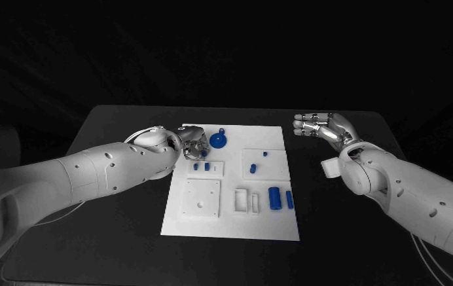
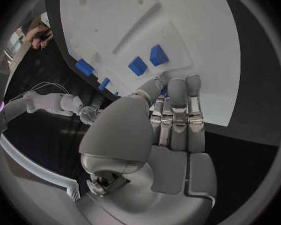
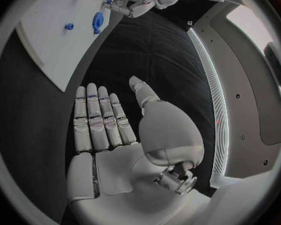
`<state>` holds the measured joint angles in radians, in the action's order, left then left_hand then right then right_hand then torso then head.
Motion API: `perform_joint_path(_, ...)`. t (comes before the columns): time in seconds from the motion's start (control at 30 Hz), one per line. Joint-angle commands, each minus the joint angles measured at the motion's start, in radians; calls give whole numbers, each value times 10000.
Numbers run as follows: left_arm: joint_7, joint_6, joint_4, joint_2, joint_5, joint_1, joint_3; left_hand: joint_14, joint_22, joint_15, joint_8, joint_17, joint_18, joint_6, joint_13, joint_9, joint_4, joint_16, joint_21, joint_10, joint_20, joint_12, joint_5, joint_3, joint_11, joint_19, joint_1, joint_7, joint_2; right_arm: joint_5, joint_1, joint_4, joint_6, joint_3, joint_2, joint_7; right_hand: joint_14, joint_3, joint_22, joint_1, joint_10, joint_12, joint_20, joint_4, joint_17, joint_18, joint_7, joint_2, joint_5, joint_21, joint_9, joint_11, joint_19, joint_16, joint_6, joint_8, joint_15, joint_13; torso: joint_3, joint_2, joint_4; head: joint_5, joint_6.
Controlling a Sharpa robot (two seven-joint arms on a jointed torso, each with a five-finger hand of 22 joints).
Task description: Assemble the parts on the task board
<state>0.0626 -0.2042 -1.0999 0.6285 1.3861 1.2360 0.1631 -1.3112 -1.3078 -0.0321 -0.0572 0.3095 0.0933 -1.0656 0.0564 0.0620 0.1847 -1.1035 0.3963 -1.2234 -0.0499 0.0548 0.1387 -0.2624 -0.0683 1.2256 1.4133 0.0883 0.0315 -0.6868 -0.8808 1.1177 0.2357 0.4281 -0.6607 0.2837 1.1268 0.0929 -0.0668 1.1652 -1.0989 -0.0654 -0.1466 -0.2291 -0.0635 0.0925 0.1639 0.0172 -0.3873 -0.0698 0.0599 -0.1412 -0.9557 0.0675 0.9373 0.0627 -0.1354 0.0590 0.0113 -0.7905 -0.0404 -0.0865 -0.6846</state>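
1. The left hand (image 1: 192, 143) is over the far left corner of the white rectangular task board (image 1: 233, 230), beside a round blue disc-shaped part (image 1: 219, 142); picking up the small blue peg at the fingers looks like the step in hand.
2. Next it needs a firm pinch and a lift toward a recess.
3. Its fingers (image 2: 178, 112) lie close together; whether they hold anything, I cannot tell.
4. The right hand (image 1: 319, 127) hovers off the board's far right corner, fingers (image 3: 97, 120) straight and empty.
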Motion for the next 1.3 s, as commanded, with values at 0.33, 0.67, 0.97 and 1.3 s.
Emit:
perform_joint_path(0.33,-36,190,-46,-17,25,-42,22,70,-145,217,16,-45,328,2056,20,-56,-185,54,-106,745,206,35,-185,-73,-215,25,-13,-331,412,12,3,2,-144,3,3,97,-77,36,11,-43,91,42,21,26,15,-93,-11,10,-50,-6,-12,-7,79,-38,-71,-39,3,-12,4,3,-14,-31,0)
perform_joint_path(0.67,95,297,8,75,4,-41,18,113,-179,236,6,-85,358,1914,20,-49,-287,55,-210,830,232,33,-164,26,-243,60,160,-260,451,9,3,-24,-193,3,1,62,-93,30,10,-13,114,41,17,16,14,-95,-3,9,-44,-6,-13,-16,98,-36,-107,-40,-18,-12,9,4,-8,-38,14)
perform_joint_path(0.97,162,456,100,270,-38,-35,7,192,-198,254,9,-107,356,1866,21,-49,-225,52,-216,893,246,35,-192,73,-269,12,228,-277,543,-44,3,-36,-237,3,6,32,-113,23,11,-2,140,41,11,-3,15,-97,3,-1,-41,-3,-14,-28,116,-38,-128,-41,-34,-12,18,7,-2,-40,18)
perform_joint_path(1.3,94,133,238,447,-70,-28,-6,240,-192,340,11,-170,446,1889,20,-51,-213,-4,-237,1343,338,38,-181,463,-396,11,444,-249,544,-420,4,-37,-229,3,58,-25,-125,144,10,137,175,40,4,-233,15,-91,8,-14,75,-9,-14,-38,139,-38,-88,-41,-43,-13,11,0,-6,-51,46)
